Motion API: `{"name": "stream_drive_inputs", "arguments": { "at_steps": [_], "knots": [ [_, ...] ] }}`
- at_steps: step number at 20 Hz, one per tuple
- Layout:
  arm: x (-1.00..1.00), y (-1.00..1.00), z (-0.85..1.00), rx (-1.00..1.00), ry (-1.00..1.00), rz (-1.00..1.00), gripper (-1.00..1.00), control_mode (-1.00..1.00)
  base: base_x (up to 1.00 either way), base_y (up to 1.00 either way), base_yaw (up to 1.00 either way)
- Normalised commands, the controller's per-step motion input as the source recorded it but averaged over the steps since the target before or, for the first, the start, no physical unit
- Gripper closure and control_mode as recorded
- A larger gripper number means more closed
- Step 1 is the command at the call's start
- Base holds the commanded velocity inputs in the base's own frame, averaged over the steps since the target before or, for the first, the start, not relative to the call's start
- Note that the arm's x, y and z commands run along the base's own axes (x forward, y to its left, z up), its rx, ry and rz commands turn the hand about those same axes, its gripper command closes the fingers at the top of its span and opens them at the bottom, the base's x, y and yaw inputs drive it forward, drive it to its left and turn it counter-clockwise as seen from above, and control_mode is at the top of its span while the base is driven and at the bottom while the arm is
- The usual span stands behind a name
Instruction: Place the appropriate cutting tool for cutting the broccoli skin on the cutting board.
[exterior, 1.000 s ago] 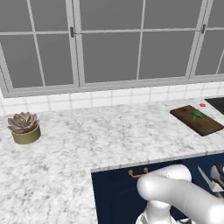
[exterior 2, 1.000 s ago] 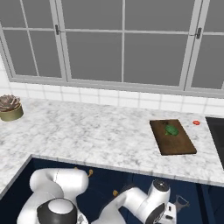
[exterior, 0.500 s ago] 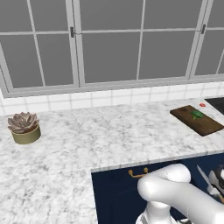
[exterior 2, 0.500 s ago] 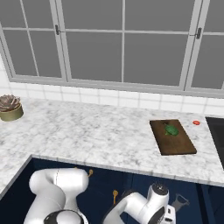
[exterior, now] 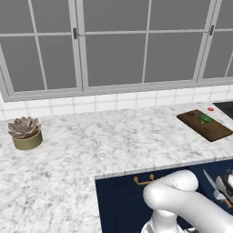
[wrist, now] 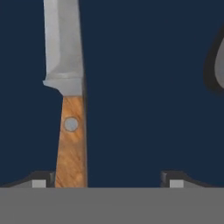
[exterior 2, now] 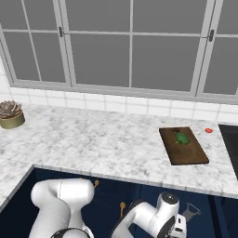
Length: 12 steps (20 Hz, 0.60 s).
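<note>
We see our gripper (wrist: 107, 179) spread wide, holding nothing, over the knife (wrist: 68, 94); its handle lies just beside one fingertip (wrist: 37, 180).

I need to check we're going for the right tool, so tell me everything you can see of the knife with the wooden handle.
The knife has a flat silvery blade that steps down to an orange-brown, wood-grained handle with one round grey rivet. It lies flat on a dark blue surface, lengthwise in the hand view, blade pointing away. The gripper is open; the handle's end sits just inside one fingertip, and contact cannot be told. Its blade tip is out of the hand view.
</note>
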Motion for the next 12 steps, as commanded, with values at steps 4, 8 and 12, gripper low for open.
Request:
{"name": "stream_drive_inputs", "arguments": {
  "at_steps": [4,8,12],
  "knots": [
    [-0.24,0.10,-0.31,0.00,-0.04,0.00,1.00,-1.00,0.00,0.00,0.00],
    [-0.20,0.02,-0.11,0.00,-0.01,0.00,1.00,-1.00,0.00,0.00,0.00],
    [0.00,0.12,0.00,0.00,-0.01,0.00,1.00,-1.00,0.00,0.00,0.00]
  ]
}}
